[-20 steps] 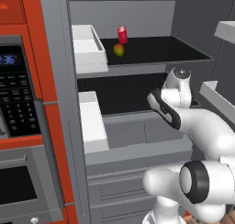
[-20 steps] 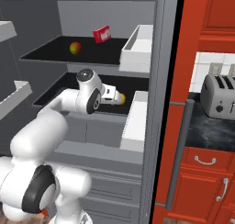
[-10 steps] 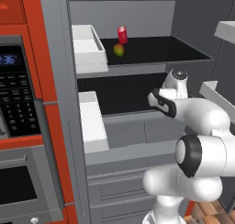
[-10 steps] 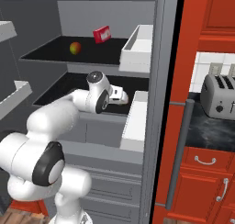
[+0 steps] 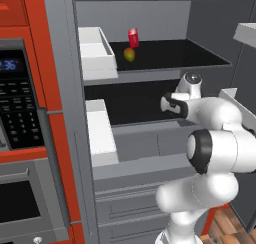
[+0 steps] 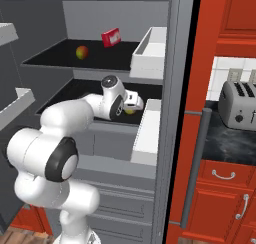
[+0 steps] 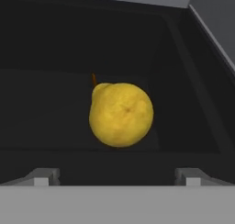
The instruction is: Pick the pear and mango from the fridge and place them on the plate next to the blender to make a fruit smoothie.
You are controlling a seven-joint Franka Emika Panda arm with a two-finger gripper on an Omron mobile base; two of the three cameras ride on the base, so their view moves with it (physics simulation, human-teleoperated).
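We've got the gripper (image 7: 117, 177) spread wide, facing the pear (image 7: 121, 114). It looks smooth and roundish, so we'd pinch its fat middle gently.

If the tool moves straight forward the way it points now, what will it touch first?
Most likely the pear: it lies centred ahead of the open tool, on the dark fridge shelf. How far off is unclear.
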